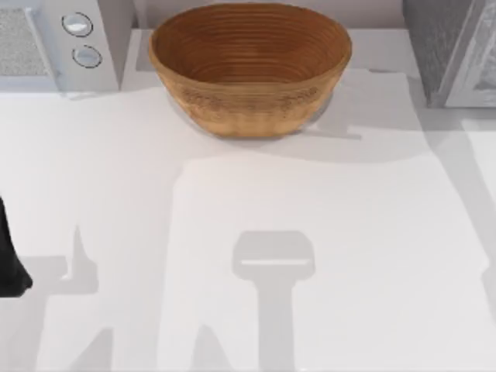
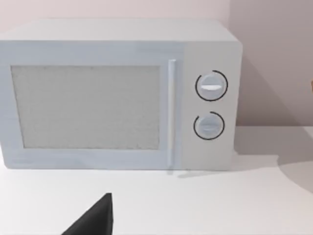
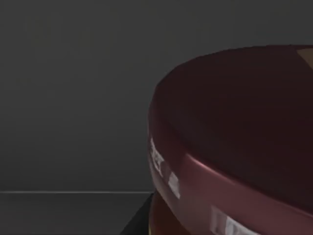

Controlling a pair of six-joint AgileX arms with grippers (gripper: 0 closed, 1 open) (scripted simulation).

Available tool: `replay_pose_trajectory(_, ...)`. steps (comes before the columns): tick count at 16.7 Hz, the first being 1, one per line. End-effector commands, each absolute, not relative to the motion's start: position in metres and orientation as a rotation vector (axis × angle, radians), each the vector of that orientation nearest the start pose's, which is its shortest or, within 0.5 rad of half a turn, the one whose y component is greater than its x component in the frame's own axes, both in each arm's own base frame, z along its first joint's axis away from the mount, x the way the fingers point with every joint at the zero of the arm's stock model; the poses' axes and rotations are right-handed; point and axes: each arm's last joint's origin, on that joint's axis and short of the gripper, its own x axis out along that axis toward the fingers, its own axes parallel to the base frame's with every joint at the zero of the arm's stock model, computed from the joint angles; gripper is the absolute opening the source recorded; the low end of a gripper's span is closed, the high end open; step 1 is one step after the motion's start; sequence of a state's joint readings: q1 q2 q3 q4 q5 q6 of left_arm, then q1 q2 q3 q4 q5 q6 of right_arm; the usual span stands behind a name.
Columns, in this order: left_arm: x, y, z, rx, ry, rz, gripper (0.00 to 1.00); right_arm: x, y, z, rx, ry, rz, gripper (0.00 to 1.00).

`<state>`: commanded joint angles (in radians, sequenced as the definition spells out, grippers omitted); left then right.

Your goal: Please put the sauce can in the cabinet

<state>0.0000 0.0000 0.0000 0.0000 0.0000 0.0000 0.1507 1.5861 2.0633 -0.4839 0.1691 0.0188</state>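
Note:
The sauce can's dark maroon lid (image 3: 234, 137) looms very close in the right wrist view, with dim dark grey surfaces all around it and a thin pale edge line low behind it. My right gripper is right at the can; its grip cannot be made out. The cabinet (image 1: 453, 50), with a speckled grey side and a pale framed door panel, stands at the table's far right corner. My left gripper (image 1: 12, 260) is parked at the table's left edge, and a dark tip of it (image 2: 95, 220) shows in the left wrist view.
A large woven basket (image 1: 248, 101) sits at the back middle of the table. A light grey microwave (image 1: 70, 46) with two round knobs stands at the back left, and the left wrist view faces its front (image 2: 117, 98). The table (image 1: 248, 232) is white.

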Motion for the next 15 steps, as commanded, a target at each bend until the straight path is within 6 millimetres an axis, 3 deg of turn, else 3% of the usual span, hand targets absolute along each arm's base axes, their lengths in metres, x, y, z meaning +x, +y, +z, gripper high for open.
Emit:
replay_pose_trajectory(9, 0.106, -0.001, 0.16, 0.0, 0.0, 0.0, 1.0, 0.389, 0.048, 0.511, 0.002, 0.009, 0.005, 0.0)
replay_pose_trajectory(15, 0.106, -0.001, 0.16, 0.0, 0.0, 0.0, 1.0, 0.396, 0.046, 0.51, 0.003, 0.002, 0.002, 0.0)
